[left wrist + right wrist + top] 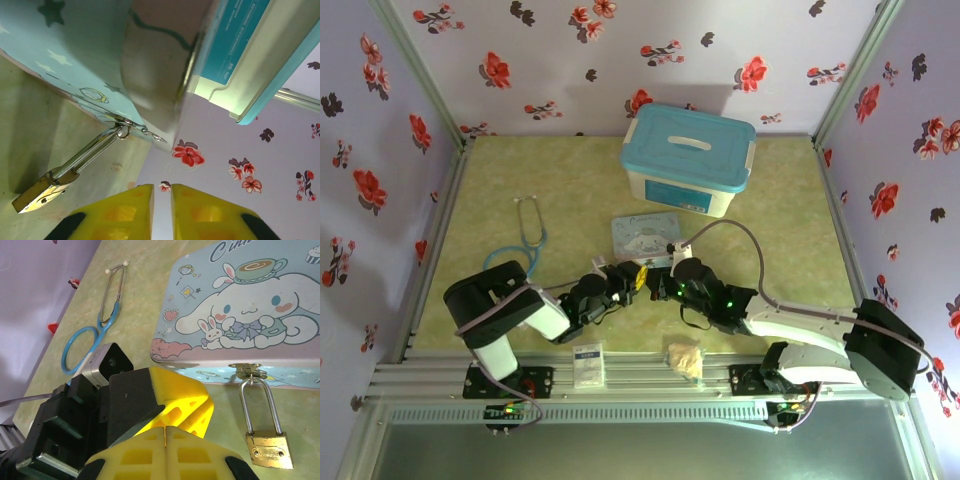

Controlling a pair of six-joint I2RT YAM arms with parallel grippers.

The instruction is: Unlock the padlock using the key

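The padlock (pixel 267 450) lay lower right, its shackle through the hasp (pixel 250 371) of the tin (pixel 210 305), probably leaving its body free for the key, which we could not spot. Our right gripper (pixel 165 432) was pressed shut; the left gripper (pixel 162 192) showed a narrow slit, apparently empty

You are looking at the padlock (pixel 266 450), a small brass-yellow body with a long silver shackle, both legs seated in the body, looped through the hasp (pixel 248 371) on the cartoon tin (pixel 240 300), body resting on the bench (pixel 145 290) just before the tin's front wall.
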